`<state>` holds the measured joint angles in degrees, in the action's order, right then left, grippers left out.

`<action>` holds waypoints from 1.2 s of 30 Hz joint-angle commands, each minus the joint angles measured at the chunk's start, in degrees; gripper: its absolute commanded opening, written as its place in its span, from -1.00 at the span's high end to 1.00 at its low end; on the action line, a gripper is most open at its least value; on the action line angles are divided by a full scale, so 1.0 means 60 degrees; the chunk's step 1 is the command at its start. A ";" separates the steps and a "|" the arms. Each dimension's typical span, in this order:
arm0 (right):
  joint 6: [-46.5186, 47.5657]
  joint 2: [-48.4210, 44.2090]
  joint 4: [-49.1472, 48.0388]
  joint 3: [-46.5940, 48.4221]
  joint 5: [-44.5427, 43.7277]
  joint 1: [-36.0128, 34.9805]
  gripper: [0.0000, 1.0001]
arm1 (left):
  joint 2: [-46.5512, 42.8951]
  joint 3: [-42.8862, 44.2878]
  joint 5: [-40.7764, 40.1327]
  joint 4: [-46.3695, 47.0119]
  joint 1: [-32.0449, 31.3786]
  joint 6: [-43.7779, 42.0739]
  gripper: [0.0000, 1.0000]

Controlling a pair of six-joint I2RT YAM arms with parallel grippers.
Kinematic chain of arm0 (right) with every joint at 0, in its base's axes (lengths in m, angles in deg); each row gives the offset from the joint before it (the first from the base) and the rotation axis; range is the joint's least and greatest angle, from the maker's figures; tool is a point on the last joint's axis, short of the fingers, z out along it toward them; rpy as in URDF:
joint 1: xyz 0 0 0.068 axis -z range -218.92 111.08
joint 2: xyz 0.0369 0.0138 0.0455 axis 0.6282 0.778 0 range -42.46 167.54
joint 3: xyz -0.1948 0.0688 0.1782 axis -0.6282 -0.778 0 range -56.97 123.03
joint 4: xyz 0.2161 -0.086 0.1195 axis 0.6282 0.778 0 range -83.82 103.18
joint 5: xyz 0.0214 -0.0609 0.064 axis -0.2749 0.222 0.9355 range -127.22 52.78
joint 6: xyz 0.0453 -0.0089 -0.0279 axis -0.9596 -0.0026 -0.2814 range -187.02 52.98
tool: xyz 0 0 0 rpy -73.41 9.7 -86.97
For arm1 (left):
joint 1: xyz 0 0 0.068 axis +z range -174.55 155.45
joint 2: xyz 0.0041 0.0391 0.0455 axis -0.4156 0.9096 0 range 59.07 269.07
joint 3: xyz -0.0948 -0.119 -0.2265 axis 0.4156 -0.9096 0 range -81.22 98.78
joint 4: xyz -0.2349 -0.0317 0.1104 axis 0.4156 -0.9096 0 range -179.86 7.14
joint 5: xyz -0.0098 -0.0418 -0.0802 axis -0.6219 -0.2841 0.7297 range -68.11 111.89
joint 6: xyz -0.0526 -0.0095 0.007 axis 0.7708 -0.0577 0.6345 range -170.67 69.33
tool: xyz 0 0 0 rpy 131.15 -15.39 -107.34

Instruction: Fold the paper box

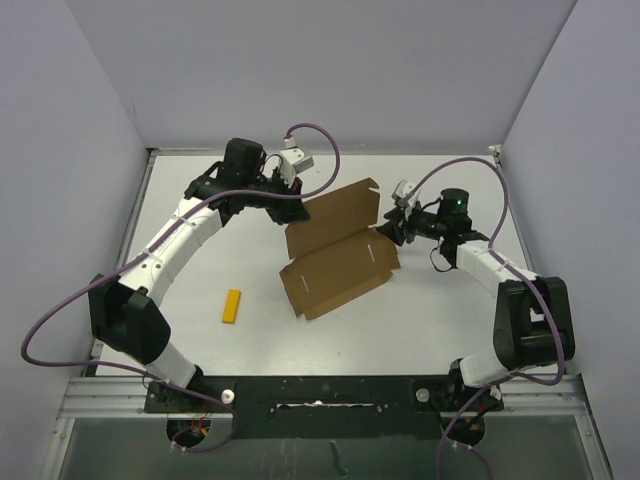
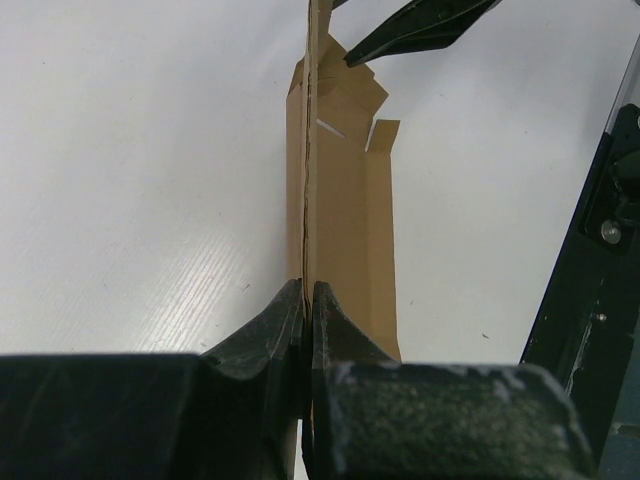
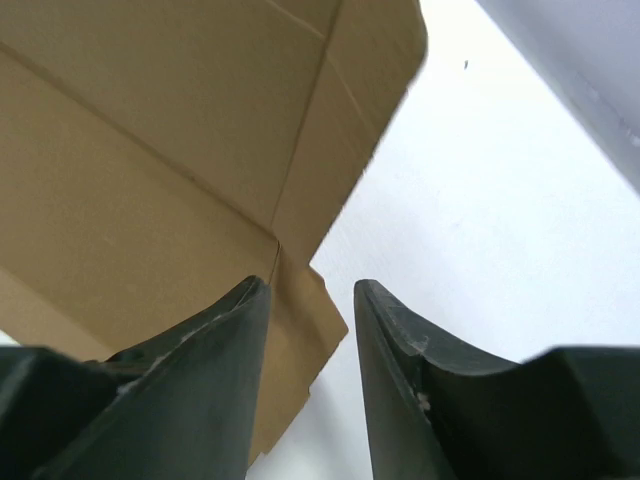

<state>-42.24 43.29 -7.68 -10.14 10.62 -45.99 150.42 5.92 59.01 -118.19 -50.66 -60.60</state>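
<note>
One small yellow bar (image 1: 232,306) lies nearest on the white table (image 1: 430,320), beyond it the partly folded paper box (image 1: 335,255) rests mid-table, its right flap just beside the half-parted, empty right gripper (image 1: 392,230), its far-left edge pinched tight in the left gripper (image 1: 291,203).
</note>
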 commanded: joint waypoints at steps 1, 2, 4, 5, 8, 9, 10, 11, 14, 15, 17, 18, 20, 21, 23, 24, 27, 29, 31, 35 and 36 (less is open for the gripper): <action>0.0681 0.0018 0.3029 0.0868 0.0292 0.0212 0.15 | -0.0485 0.0348 0.0302 0.0201 -0.0031 -0.0066 1.00; 0.0751 0.0105 0.3401 0.1058 0.0295 0.0267 0.10 | -0.0488 0.0348 0.0315 0.0192 -0.0022 -0.0059 1.00; 0.0907 0.0355 0.4165 0.1559 0.0527 0.0505 0.01 | -0.0503 0.0370 0.0327 0.0193 -0.0028 -0.0058 1.00; 0.0911 0.0519 0.4506 0.1792 0.0775 0.0690 -0.02 | -0.0517 0.0373 0.0343 0.0183 -0.0021 -0.0058 1.00; 0.1096 0.0889 0.5437 0.2402 0.1380 0.1066 -0.13 | -0.0547 0.0375 0.0360 0.0193 -0.0036 -0.0058 1.00; 0.1192 0.1008 0.5641 0.2550 0.1462 0.1119 -0.14 | -0.0551 0.0364 0.0379 0.0200 -0.0033 -0.0058 1.00; 0.1148 0.1137 0.5720 0.2619 0.1430 0.1131 -0.15 | -0.0559 0.0374 0.0401 0.0215 -0.0040 -0.0044 1.00; 0.1084 0.1265 0.5757 0.2707 0.1292 0.1141 -0.17 | -0.0556 0.0386 0.0415 0.0215 -0.0043 -0.0042 1.00; 0.1081 0.1793 0.6137 0.3232 0.1207 0.1123 -0.18 | -0.0508 0.0412 0.0495 0.0207 -0.0043 -0.0007 1.00; 0.1129 0.1966 0.6300 0.3450 0.1254 0.1102 -0.18 | -0.0504 0.0428 0.0498 0.0226 -0.0046 -0.0006 1.00; 0.1274 0.2285 0.6767 0.3850 0.1341 0.1025 -0.18 | -0.0501 0.0435 0.0513 0.0226 -0.0058 0.0008 1.00; 0.1334 0.2408 0.6964 0.3992 0.1371 0.0971 -0.18 | -0.0503 0.0436 0.0532 0.0220 -0.0065 0.0012 1.00; 0.1291 0.2597 0.7156 0.4171 0.1416 0.0886 -0.18 | -0.0515 0.0444 0.0550 0.0220 -0.0055 0.0001 1.00; 0.1230 0.2743 0.7253 0.4254 0.1399 0.0842 -0.17 | -0.0518 0.0441 0.0551 0.0231 -0.0068 0.0000 1.00; 0.1245 0.3001 0.7615 0.4538 0.1343 0.0800 -0.07 | -0.0518 0.0434 0.0555 0.0229 -0.0072 0.0010 1.00; 0.1347 0.3111 0.7808 0.4688 0.1381 0.0800 -0.02 | -0.0518 0.0450 0.0555 0.0226 -0.0072 0.0007 1.00; 0.1686 0.3320 0.8214 0.4951 0.1531 0.0784 0.18 | -0.0547 0.0458 0.0550 0.0221 -0.0073 -0.0012 1.00; 0.1930 0.3419 0.8466 0.5049 0.1673 0.0741 0.36 | -0.0560 0.0489 0.0551 0.0206 -0.0072 -0.0028 1.00; 0.2166 0.3428 0.8643 0.5098 0.1880 0.0701 0.64 | -0.0549 0.0541 0.0529 0.0169 -0.0072 -0.0051 1.00; 0.2603 0.3011 0.8531 0.4931 0.2211 0.0646 1.00 | -0.0594 0.0638 0.0523 0.0116 -0.0072 0.0012 1.00; 0.2530 0.2753 0.8172 0.4720 0.2234 0.0638 1.00 | -0.0663 0.0587 0.0535 0.0148 -0.0080 0.0106 1.00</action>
<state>-29.85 64.17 42.89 18.03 19.62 -41.64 150.38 6.07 60.32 -118.41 -50.77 -60.36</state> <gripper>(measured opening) 0.028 0.017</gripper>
